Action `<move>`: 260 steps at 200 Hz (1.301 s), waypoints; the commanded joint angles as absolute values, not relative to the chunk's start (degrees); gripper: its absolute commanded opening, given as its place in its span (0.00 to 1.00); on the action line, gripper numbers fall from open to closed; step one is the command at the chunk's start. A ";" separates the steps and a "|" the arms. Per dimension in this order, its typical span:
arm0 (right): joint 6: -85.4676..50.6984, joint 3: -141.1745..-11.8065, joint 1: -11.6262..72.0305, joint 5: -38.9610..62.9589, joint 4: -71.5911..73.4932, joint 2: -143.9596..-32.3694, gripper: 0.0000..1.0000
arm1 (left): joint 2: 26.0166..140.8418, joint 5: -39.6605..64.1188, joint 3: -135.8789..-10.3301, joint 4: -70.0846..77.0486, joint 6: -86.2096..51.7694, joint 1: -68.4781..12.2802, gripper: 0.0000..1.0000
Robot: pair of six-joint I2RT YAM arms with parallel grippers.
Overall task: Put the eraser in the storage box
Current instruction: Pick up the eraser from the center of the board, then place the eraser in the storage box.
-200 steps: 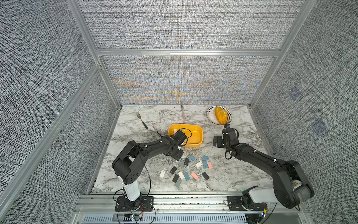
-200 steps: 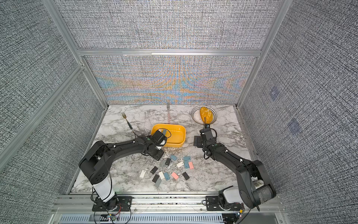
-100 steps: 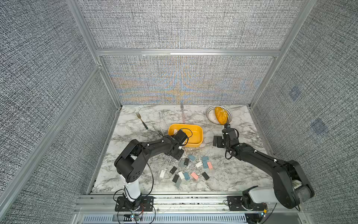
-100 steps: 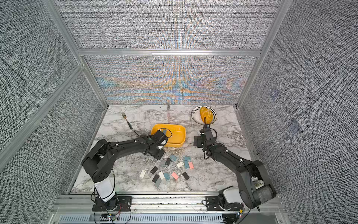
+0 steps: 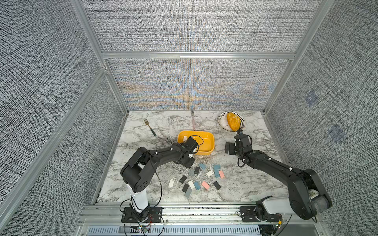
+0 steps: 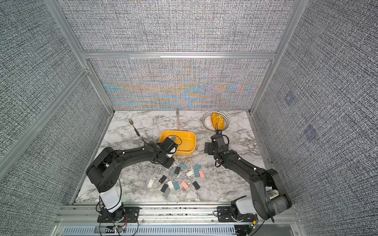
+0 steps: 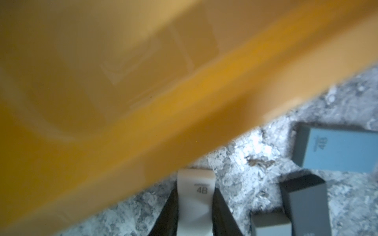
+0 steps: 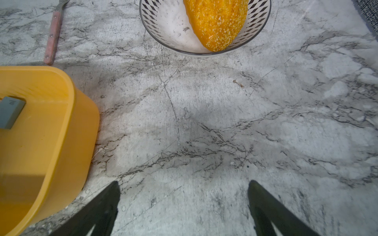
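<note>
Only the left wrist view showed the grip: the left gripper (image 7: 195, 191) was pinched narrow on a white eraser (image 7: 194, 212) printed "4B", with the marble table (image 7: 235, 183) beneath it. The wall of the yellow storage box (image 7: 122, 122) rose just ahead of its tips, and the eraser was not yet over the rim. In both top views the wrist hid those jaws. Beside the gripper lay a blue eraser (image 7: 339, 151) – also marked "4B" – and a dark grey eraser (image 7: 304, 204). The right wrist view showed a grey-blue eraser (image 8: 10, 111) lying inside the box. The right gripper (image 8: 183, 190) stood wide apart and empty over bare marble, with a diamond-patterned bowl (image 8: 155, 30) holding a crumbed orange piece (image 8: 216, 22) ahead of it. Grey woven panels (image 5: 184, 30) in aluminium frames walled the cell.
</note>
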State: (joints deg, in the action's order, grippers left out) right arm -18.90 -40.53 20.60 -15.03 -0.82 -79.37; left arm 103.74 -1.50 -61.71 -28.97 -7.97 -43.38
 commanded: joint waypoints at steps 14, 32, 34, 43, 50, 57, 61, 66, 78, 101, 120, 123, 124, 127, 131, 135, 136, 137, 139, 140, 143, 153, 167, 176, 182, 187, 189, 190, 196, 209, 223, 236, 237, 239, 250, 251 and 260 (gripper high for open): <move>-19.05 -40.94 20.61 -15.81 -1.05 -79.59 0.98 | 102.28 -3.35 -61.01 -32.52 -8.08 -43.33 0.27; -19.07 -41.00 20.61 -15.82 -0.98 -79.54 0.98 | 100.91 -3.94 -61.00 -33.22 -8.03 -43.33 0.27; -19.07 -41.03 20.62 -15.80 -0.97 -79.54 0.98 | 100.75 -4.02 -61.06 -33.31 -8.07 -43.33 0.27; -19.07 -40.96 20.59 -15.79 -0.99 -79.54 0.98 | 99.95 -4.18 -61.27 -33.81 -8.09 -43.33 0.27; -19.14 -41.01 20.61 -15.82 -0.97 -79.54 0.98 | 99.23 -4.28 -61.43 -34.11 -8.09 -43.33 0.27; -19.12 -40.96 20.63 -15.87 -1.03 -79.55 0.98 | 98.50 -4.46 -61.54 -34.29 -8.05 -43.34 0.27; -19.08 -40.95 20.61 -15.91 -0.97 -79.62 0.98 | 98.01 -4.47 -61.61 -34.51 -8.08 -43.33 0.27; -18.99 -40.93 20.59 -15.91 -1.01 -79.63 0.98 | 97.48 -4.44 -61.82 -34.75 -8.03 -43.29 0.27; -18.98 -40.94 20.65 -16.00 -1.13 -79.65 0.98 | 95.85 -4.30 -62.05 -35.23 -8.15 -43.33 0.27; -18.98 -40.76 20.62 -16.24 -1.23 -79.48 0.98 | 91.95 -4.58 -62.27 -35.81 -8.42 -43.33 0.28; -18.94 -40.65 20.57 -16.38 -1.28 -79.21 0.98 | 89.73 -4.79 -63.72 -37.07 -8.35 -43.34 0.28; -18.98 -40.68 20.63 -16.50 -1.31 -79.17 0.98 | 89.49 -4.89 -64.00 -37.23 -8.31 -43.33 0.28; -18.98 -40.60 20.64 -16.51 -1.32 -79.14 0.98 | 89.44 -4.95 -64.08 -37.29 -8.28 -43.33 0.28; -18.92 -40.65 20.62 -16.58 -1.32 -79.11 0.98 | 89.19 -5.00 -64.34 -37.41 -8.26 -43.29 0.28; -18.92 -40.59 20.57 -16.61 -1.37 -79.01 0.98 | 89.00 -5.17 -64.81 -37.67 -8.26 -43.33 0.28; -18.91 -40.59 20.63 -16.61 -1.40 -78.97 0.98 | 88.75 -5.33 -65.26 -37.77 -8.17 -43.33 0.28; -18.90 -40.60 20.64 -16.61 -1.41 -78.95 0.98 | 88.76 -5.34 -65.37 -37.83 -8.17 -43.33 0.28; -18.90 -40.60 20.65 -16.61 -1.41 -78.94 0.98 | 88.72 -5.35 -65.47 -37.85 -8.13 -43.33 0.28; -18.90 -40.56 20.63 -16.68 -1.45 -78.88 0.98 | 88.69 -5.36 -65.65 -37.85 -8.10 -43.33 0.29; -18.90 -40.58 20.64 -16.69 -1.52 -78.91 0.98 | 88.64 -5.36 -65.78 -37.87 -8.05 -43.33 0.29; -18.90 -40.58 20.61 -16.73 -1.50 -78.85 0.98 | 88.61 -5.36 -66.18 -37.89 -8.00 -43.37 0.29; -18.90 -40.48 20.65 -17.07 -1.49 -78.55 0.98 | 88.89 -5.78 -67.56 -38.04 -8.00 -43.33 0.29; -18.82 -40.16 20.57 -17.51 -1.32 -78.06 0.98 | 90.45 -7.53 -70.31 -37.83 -8.13 -43.24 0.29; -18.72 -40.13 20.57 -17.57 -1.35 -77.96 0.98 | 91.78 -7.73 -72.36 -37.85 -8.09 -43.24 0.29; -18.72 -40.16 20.54 -17.55 -1.44 -77.96 0.98 | 92.82 -7.81 -73.70 -37.73 -8.01 -43.24 0.29; -18.72 -40.31 20.55 -17.49 -1.57 -78.04 0.98 | 93.63 -7.79 -74.77 -37.65 -8.07 -43.24 0.29; -18.72 -40.36 20.56 -17.56 -1.64 -78.05 0.98 | 93.92 -7.88 -75.30 -37.63 -7.97 -43.24 0.29; -18.72 -40.39 20.56 -17.52 -1.70 -78.05 0.98 | 94.11 -7.85 -75.53 -37.62 -7.99 -43.24 0.29; -18.72 -40.49 20.57 -17.45 -1.89 -77.96 0.98 | 95.21 -8.12 -76.88 -37.45 -8.07 -43.17 0.29; -18.63 -40.30 20.55 -17.69 -1.85 -77.59 0.98 | 97.59 -8.97 -79.44 -37.59 -8.34 -43.15 0.29; -18.50 -40.22 20.49 -18.01 -1.86 -77.14 0.98 | 99.90 -9.95 -82.03 -38.26 -8.76 -43.02 0.29; -18.39 -40.17 20.54 -18.28 -2.02 -76.78 0.98 | 101.51 -10.19 -83.65 -38.55 -9.26 -42.81 0.29; -18.38 -40.17 20.55 -18.28 -2.02 -76.75 0.98 | 101.64 -10.20 -83.75 -38.52 -9.29 -42.76 0.29; -18.37 -40.10 20.56 -18.28 -2.02 -76.69 0.98 | 101.85 -10.13 -83.93 -38.50 -9.37 -42.73 0.29; -18.53 -39.85 20.57 -18.45 -2.02 -76.47 0.98 | 102.62 -9.93 -84.69 -38.32 -9.65 -42.57 0.29; -18.54 -39.83 20.57 -18.45 -1.98 -76.42 0.98 | 102.73 -9.93 -84.75 -38.28 -9.66 -42.60 0.29; -18.54 -39.60 20.52 -18.46 -1.87 -76.30 0.98 | 103.22 -9.80 -85.15 -38.02 -9.91 -42.39 0.29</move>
State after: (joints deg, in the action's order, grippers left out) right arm -18.63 -40.03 20.58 -17.47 -1.04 -76.77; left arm 102.19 -9.06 -83.83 -37.87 -9.04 -42.72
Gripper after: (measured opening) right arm 0.977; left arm 0.292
